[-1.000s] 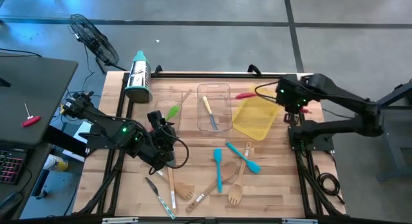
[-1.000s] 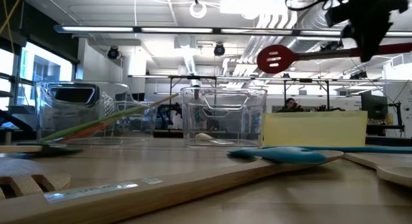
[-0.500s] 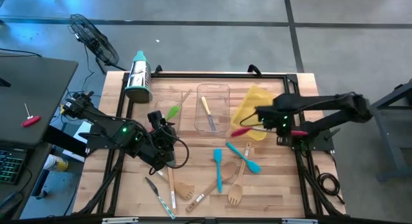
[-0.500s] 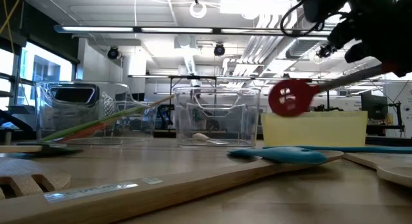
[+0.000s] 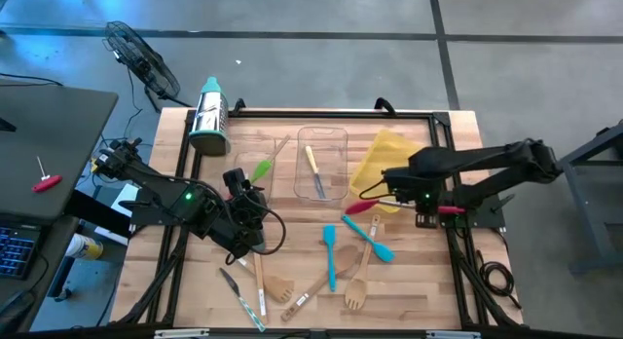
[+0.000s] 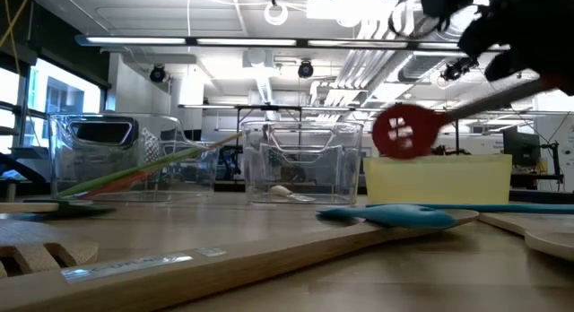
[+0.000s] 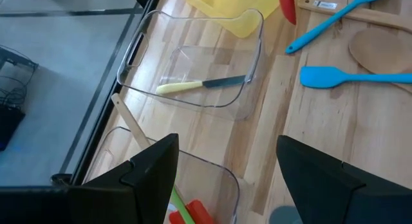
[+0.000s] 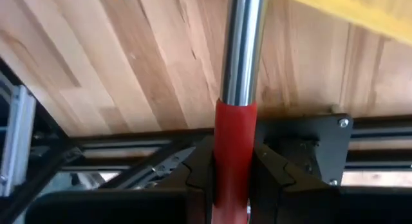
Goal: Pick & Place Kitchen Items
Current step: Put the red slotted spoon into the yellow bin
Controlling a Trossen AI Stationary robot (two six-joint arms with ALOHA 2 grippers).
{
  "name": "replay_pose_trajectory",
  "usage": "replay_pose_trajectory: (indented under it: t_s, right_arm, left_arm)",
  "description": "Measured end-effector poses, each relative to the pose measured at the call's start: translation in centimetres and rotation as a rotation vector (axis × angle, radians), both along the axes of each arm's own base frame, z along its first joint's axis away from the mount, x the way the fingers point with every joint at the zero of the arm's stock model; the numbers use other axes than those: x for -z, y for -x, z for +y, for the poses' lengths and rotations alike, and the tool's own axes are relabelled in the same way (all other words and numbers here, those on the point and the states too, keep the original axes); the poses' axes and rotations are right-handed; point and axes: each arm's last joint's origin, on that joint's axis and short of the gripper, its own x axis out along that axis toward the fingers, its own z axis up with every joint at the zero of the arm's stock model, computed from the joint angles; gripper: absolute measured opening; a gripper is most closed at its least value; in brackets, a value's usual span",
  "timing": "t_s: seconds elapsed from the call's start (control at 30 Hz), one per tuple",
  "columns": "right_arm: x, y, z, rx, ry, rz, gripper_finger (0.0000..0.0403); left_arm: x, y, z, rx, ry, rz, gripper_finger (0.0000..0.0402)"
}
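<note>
My right gripper (image 5: 421, 198) is shut on a red slotted spoon with a steel shaft. Its head (image 5: 358, 207) hangs by the near left corner of the yellow bin (image 5: 389, 164). In the low view the head (image 6: 401, 133) is above the table. My left gripper (image 5: 237, 183) is open and empty over the left clear bin (image 7: 193, 205), which holds a green spatula (image 5: 261, 170). A yellow-handled knife (image 5: 315, 171) lies in the middle clear bin. Teal spatulas (image 5: 375, 238) and wooden forks (image 5: 355, 292) lie on the table. My right gripper pinches the spoon's red handle (image 8: 230, 130) between its two fingers (image 8: 198, 166), just behind where the steel shaft (image 8: 241, 50) begins. The gripper comes from the table's right, slanting down. The spoon is lifted clear, tilted with its head lower, toward the table's left.
A steel cylinder with a teal cap (image 5: 207, 115) lies at the far left corner. A small knife (image 5: 241, 298) and a wooden spatula (image 5: 313, 288) lie near the front edge. The black table frame (image 8: 302, 130) runs along the right edge.
My right gripper has carried the red spoon from above the table's far right, toward the near edge and down, past the yellow bin. The spoon has tipped head-down. Its head now hangs by the bin's near left corner.
</note>
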Motion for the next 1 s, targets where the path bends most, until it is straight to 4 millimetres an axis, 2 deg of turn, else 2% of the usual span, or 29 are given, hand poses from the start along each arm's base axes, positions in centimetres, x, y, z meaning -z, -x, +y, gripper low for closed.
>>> replay_pose_trajectory:
  t_s: [0.13, 0.23, 0.57, 0.67, 0.83, 1.0]
  right_arm:
    - [-1.9, 0.1, 0.2, 0.030, 0.024, -0.084, 0.0051]
    - [-2.6, 0.1, -0.4, 0.056, 0.066, -0.116, 0.0051]
    - [-3.7, 1.8, -4.0, 0.183, 0.182, -0.187, 0.0051]
    - [-3.4, 2.4, -4.7, 0.209, 0.207, -0.178, 0.0051]
    - [-1.4, 2.9, -5.6, 0.159, 0.226, -0.092, 0.0051]
    - [-0.9, 3.0, -6.4, 0.064, 0.363, -0.033, 0.0051]
  left_arm:
    - [0.0, 0.0, 0.0, 0.003, -0.003, 0.002, 0.0255]
    - [0.0, 0.0, 0.0, 0.002, -0.005, 0.000, 0.0255]
    - [0.3, -0.1, -0.2, -0.001, 0.029, 0.013, 0.0255]
    - [0.3, -0.1, -0.2, 0.000, 0.035, 0.015, 0.0255]
    - [0.2, -0.1, -0.1, 0.006, 0.009, 0.014, 0.0255]
    - [0.2, -0.2, -0.1, 0.004, 0.006, 0.012, 0.0255]
